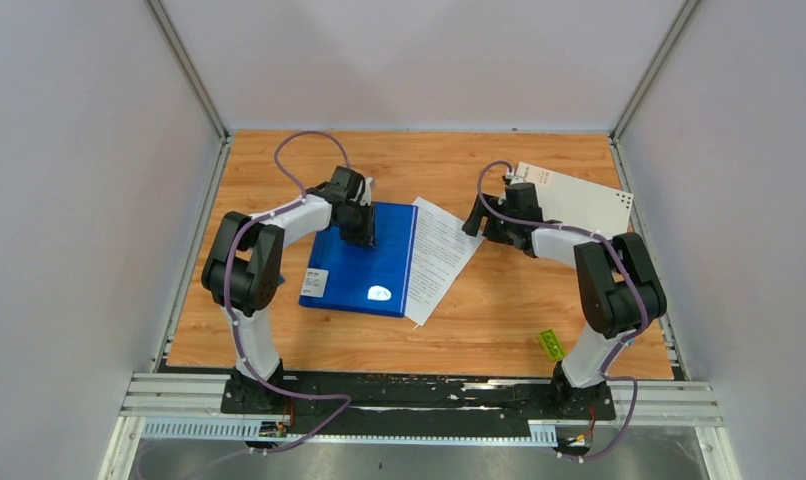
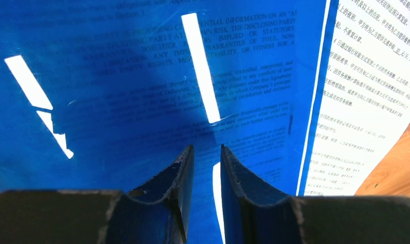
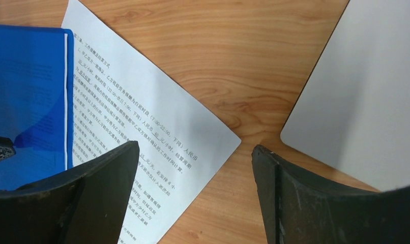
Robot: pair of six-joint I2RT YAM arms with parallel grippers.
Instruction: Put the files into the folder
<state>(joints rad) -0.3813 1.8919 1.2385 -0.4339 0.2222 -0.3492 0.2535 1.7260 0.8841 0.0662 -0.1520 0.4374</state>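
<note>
The blue folder (image 1: 364,275) lies flat left of the table's middle. Through its translucent cover (image 2: 91,127) black print of a sheet inside shows. A second white printed sheet (image 1: 441,255) lies askew, its left part under the folder's right edge and the rest out on the wood (image 3: 142,117). My left gripper (image 1: 359,232) points down at the folder's far part. Its jaws (image 2: 207,147) stand a narrow gap apart with nothing between them. My right gripper (image 3: 195,147) hangs wide open over that sheet's right corner, holding nothing.
A stiff pale grey cover (image 1: 579,200) lies at the back right, its rounded corner (image 3: 365,91) close to my right fingers. A small green tag (image 1: 551,344) sits near the right arm's base. Grey walls enclose the table on three sides.
</note>
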